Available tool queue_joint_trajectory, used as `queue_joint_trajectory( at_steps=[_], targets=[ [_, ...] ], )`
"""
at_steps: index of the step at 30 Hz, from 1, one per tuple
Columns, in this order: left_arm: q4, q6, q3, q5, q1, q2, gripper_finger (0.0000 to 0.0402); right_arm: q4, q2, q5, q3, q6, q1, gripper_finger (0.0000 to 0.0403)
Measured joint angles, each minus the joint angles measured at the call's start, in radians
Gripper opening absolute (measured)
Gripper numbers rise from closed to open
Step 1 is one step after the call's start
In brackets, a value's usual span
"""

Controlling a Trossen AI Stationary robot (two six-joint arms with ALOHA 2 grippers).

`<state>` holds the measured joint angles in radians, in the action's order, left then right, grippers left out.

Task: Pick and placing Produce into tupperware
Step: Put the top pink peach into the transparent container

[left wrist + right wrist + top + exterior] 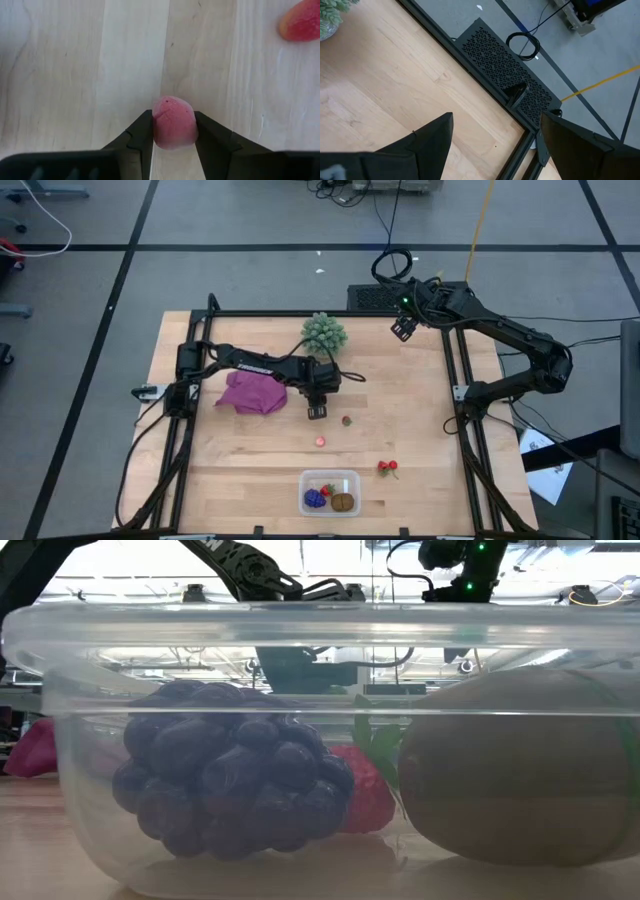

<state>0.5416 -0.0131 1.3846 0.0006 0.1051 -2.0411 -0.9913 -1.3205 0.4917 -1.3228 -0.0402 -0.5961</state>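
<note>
My left gripper (317, 412) is down at the middle of the table, shut on a small pink berry (172, 117). A second pink-red berry (301, 22) lies on the wood just in front of it, toward the tupperware. A red berry with a green top (347, 420), a pink berry (320, 442) and a red cherry pair (387, 468) lie loose on the table. The clear tupperware (330, 478) stands near the front edge and holds a purple grape cluster (225, 775), a red strawberry (362, 795) and a brown kiwi (510, 770). My right gripper (403, 328) waits open above the far right corner. My left gripper pinches the pink berry by its two opposite sides (157, 127) between its two fingers (139, 137). The fingers come from above, slanting steeply down. The berry's rounded end pokes out beyond the fingertips, close over the wood; whether it rests on the table I cannot tell.
A pale green bushy ball (324, 333) stands at the far middle, and a magenta cloth (253, 392) lies left of my left gripper. Black frame rails (455, 380) run along the table's sides. Bare wood lies between the loose berries and the tupperware.
</note>
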Motion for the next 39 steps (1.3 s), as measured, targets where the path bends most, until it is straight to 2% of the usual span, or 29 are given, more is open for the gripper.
queue_joint_trajectory(
  at_steps=[8,14,20,27,35,39],
  targets=[
    [0.09,0.0,0.011,-0.001,-0.053,0.024,0.0119,0.001,0.0,0.0,0.0,0.0,0.0,0.029],
    [0.305,0.024,0.151,-0.057,-0.109,0.029,0.012,0.016,0.0,0.0,0.0,0.0,0.0,0.029],
    [0.396,0.062,0.256,-0.063,-0.186,0.03,0.012,0.016,0.0,0.0,0.0,0.006,0.0,0.029],
    [0.513,0.187,0.338,-0.113,-0.302,0.03,0.012,0.037,0.0,0.001,0.0,0.055,-0.048,0.029],
    [0.503,0.352,0.394,-0.101,-0.426,0.03,0.012,0.075,0.0,-0.002,0.0,0.053,-0.114,0.029],
    [0.468,0.45,0.409,-0.078,-0.473,0.029,0.012,0.074,0.0,-0.052,0.0,0.028,-0.123,0.029]
  ],
)
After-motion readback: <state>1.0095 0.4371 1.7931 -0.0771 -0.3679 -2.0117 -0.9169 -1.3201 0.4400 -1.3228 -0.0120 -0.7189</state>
